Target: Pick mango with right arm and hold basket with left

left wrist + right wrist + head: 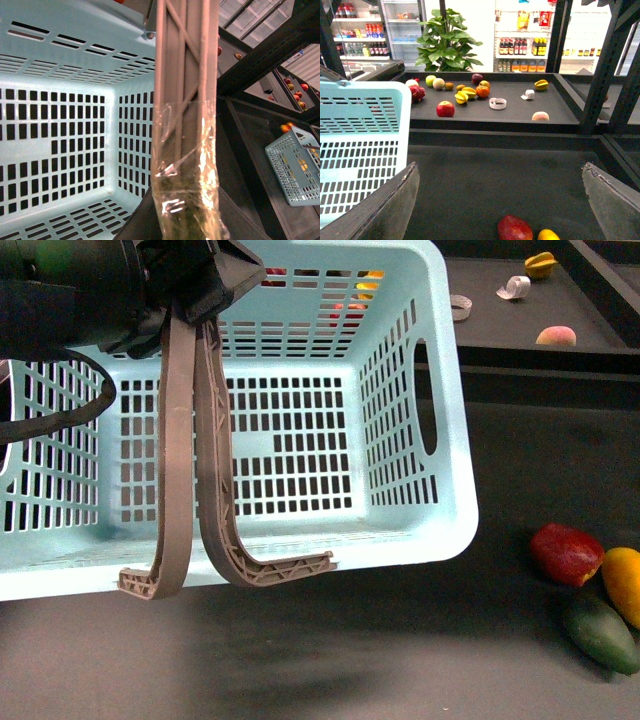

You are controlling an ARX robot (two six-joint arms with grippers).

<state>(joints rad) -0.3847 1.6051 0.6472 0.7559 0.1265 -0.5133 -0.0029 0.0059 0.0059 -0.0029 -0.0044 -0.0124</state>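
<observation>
No lettering is legible; labels on the shelf bottles (512, 47) blur.

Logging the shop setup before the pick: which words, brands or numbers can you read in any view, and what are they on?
No text can be read in any view.
Bottles on the back shelves: labels too small and blurred to read.
Hanging packets above them: print blurred.
Basket: no marking shows.
</observation>
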